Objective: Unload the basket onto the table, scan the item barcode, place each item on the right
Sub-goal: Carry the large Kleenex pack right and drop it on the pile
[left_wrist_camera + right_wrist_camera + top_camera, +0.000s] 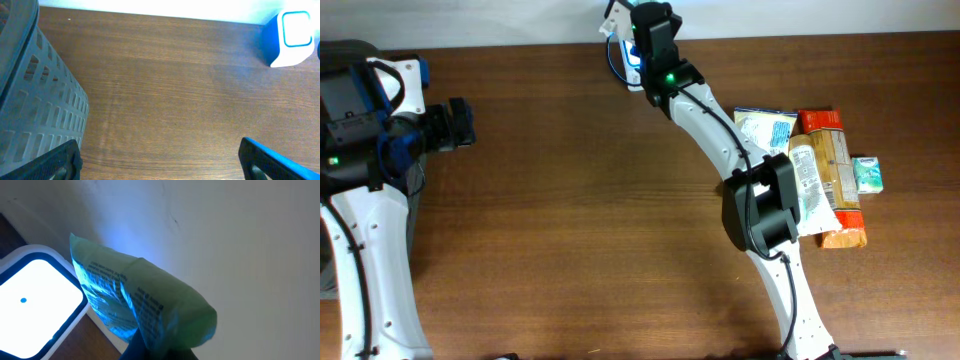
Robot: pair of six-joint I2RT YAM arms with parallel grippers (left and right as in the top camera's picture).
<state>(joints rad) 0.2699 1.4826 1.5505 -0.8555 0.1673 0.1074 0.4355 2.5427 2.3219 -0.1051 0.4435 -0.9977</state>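
My right gripper (pixel 156 353) is shut on a green printed packet (pixel 145 305), of which only the lower end is pinched. The packet hangs tilted beside the scanner (pixel 35 300), a white lit face in a blue rim, whose blue light falls on the packet's print. From overhead, the right gripper (pixel 632 24) holds the packet (pixel 616 17) at the table's far edge, just above the scanner (pixel 626 62). The left gripper (pixel 468 124) hovers open and empty at the far left; its fingers (pixel 60 162) frame bare wood, with the scanner (pixel 290 37) far ahead.
A grey slotted basket (pixel 35 100) stands close on the left of the left gripper. A pile of packets lies at the right: a white-blue pouch (pixel 765 128), an orange pack (pixel 830 150), a white tube (pixel 808 185) and a small green-white box (pixel 867 173).
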